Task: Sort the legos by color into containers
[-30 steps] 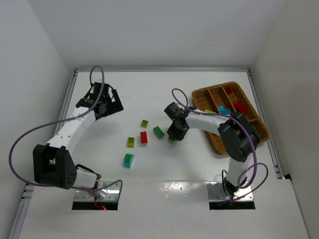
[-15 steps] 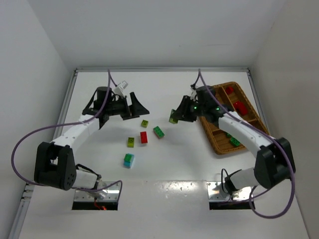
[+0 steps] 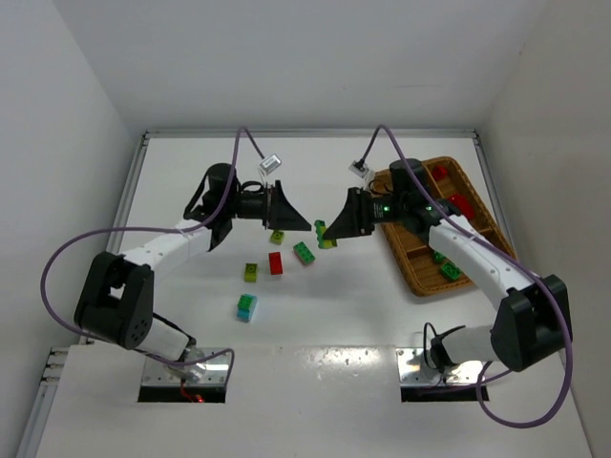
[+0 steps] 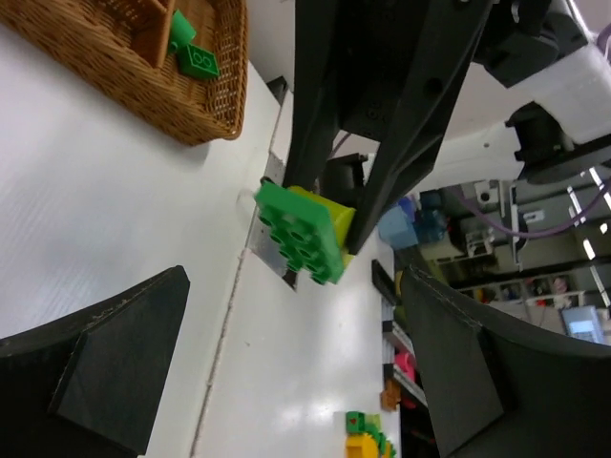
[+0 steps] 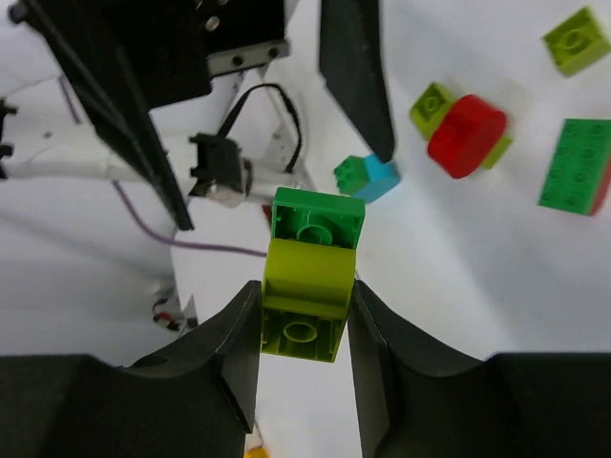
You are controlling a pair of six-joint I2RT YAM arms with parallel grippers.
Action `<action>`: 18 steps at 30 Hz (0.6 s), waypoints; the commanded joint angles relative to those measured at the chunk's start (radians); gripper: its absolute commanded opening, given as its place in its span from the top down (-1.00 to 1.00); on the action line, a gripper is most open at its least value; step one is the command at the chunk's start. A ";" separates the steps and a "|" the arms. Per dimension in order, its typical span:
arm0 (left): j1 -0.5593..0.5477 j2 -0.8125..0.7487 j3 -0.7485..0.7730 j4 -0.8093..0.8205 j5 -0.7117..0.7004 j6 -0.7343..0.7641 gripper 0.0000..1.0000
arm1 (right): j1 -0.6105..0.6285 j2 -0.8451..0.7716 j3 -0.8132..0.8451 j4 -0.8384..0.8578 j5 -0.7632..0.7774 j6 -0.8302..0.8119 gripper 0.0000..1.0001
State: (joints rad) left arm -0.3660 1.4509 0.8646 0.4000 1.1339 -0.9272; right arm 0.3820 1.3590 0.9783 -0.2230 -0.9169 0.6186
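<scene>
Right wrist view: my right claw is clamped on a green-on-yellow-green stacked pair, raised off the surface just ahead of the left claw, fingers spread wide, presumably to pull the colours apart.

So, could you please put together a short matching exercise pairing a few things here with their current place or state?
Things:
A. left gripper
B. right gripper
C. loose red brick
D. wicker tray

Places or states:
1. at the table's right side, with red bricks inside
2. open, holding nothing
3. lying on the white table
4. shut on a green and yellow-green brick stack, off the table

Pairs: A-2, B-4, C-3, D-1
</scene>
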 commanded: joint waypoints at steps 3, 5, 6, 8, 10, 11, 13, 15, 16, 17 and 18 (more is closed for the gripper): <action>-0.034 0.023 0.105 -0.107 0.082 0.185 -0.99 | -0.008 -0.003 0.025 0.022 -0.191 -0.078 0.65; -0.057 0.023 0.105 -0.098 0.083 0.195 -0.99 | -0.008 -0.003 0.025 0.022 -0.215 -0.079 0.65; -0.057 0.023 0.114 -0.087 0.083 0.195 -0.95 | 0.003 -0.003 0.036 0.022 -0.215 -0.079 0.65; -0.080 0.032 0.114 -0.072 0.083 0.186 -0.87 | 0.003 -0.003 0.036 -0.001 -0.215 -0.098 0.65; -0.093 0.032 0.137 -0.072 0.092 0.197 -0.78 | 0.003 -0.003 0.045 -0.001 -0.215 -0.099 0.65; -0.093 0.032 0.137 -0.082 0.092 0.206 -0.73 | 0.003 -0.003 0.045 -0.001 -0.215 -0.099 0.65; -0.102 0.043 0.148 -0.095 0.101 0.218 -0.56 | 0.003 -0.003 0.045 -0.001 -0.215 -0.099 0.65; -0.102 0.052 0.148 -0.095 0.110 0.218 -0.38 | 0.003 -0.003 0.045 -0.001 -0.215 -0.099 0.65; -0.102 0.052 0.157 -0.095 0.110 0.218 -0.20 | 0.003 -0.003 0.045 -0.001 -0.215 -0.099 0.65; -0.102 0.052 0.157 -0.095 0.110 0.218 -0.12 | 0.003 -0.003 0.045 -0.001 -0.206 -0.099 0.65; -0.102 0.052 0.157 -0.095 0.121 0.218 -0.06 | 0.003 -0.003 0.045 -0.001 -0.206 -0.099 0.65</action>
State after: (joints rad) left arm -0.4610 1.5017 0.9829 0.2798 1.2133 -0.7422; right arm 0.3820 1.3590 0.9813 -0.2478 -1.0927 0.5484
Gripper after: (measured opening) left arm 0.548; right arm 0.380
